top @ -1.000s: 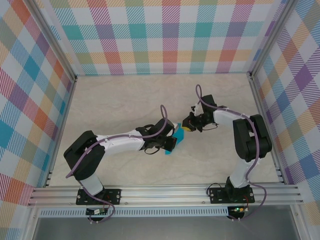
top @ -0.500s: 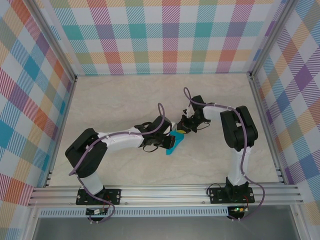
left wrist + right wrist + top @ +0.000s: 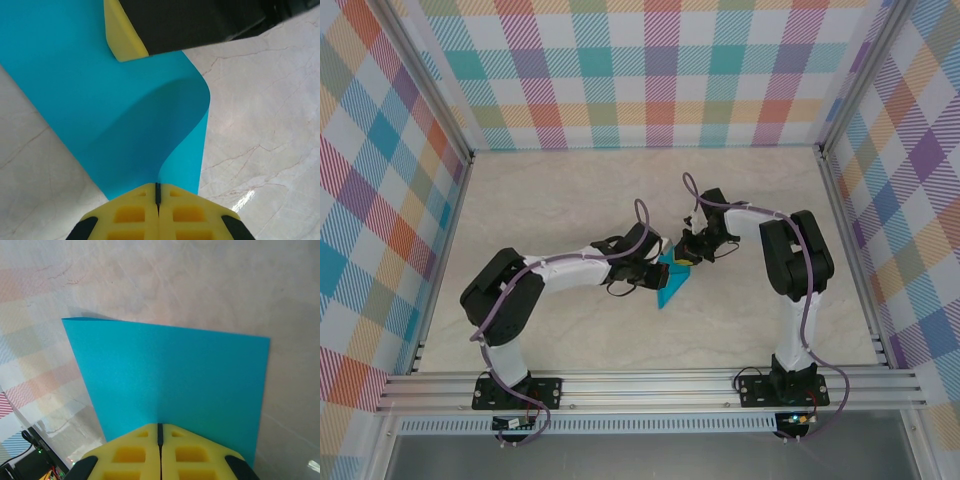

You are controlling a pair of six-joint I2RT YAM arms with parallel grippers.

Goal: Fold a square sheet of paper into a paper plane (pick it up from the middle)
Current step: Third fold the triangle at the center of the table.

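The square sheet of paper [image 3: 672, 284] is teal-blue and hangs between the two grippers at mid-table, its lower tip pointing toward the near edge. My left gripper [image 3: 657, 269] is shut on one edge. In the left wrist view the sheet [image 3: 95, 105] curls up from the left gripper [image 3: 158, 187], and a yellow finger [image 3: 121, 37] of the right gripper rests against its far side. My right gripper [image 3: 686, 257] is shut on the opposite edge. In the right wrist view the sheet [image 3: 170, 372] spreads flat ahead of the right gripper [image 3: 160, 427].
The tabletop [image 3: 570, 210] is pale marble. Plaid walls [image 3: 650, 70] close the back and both sides. Aluminium rails [image 3: 650, 388] run along the near edge, with uprights at the left [image 3: 445, 260] and right [image 3: 850, 250].
My right gripper has moved lower with the paper and still grips its edge. The left gripper shifted slightly with the sheet, whose lower tip still points toward the near edge.
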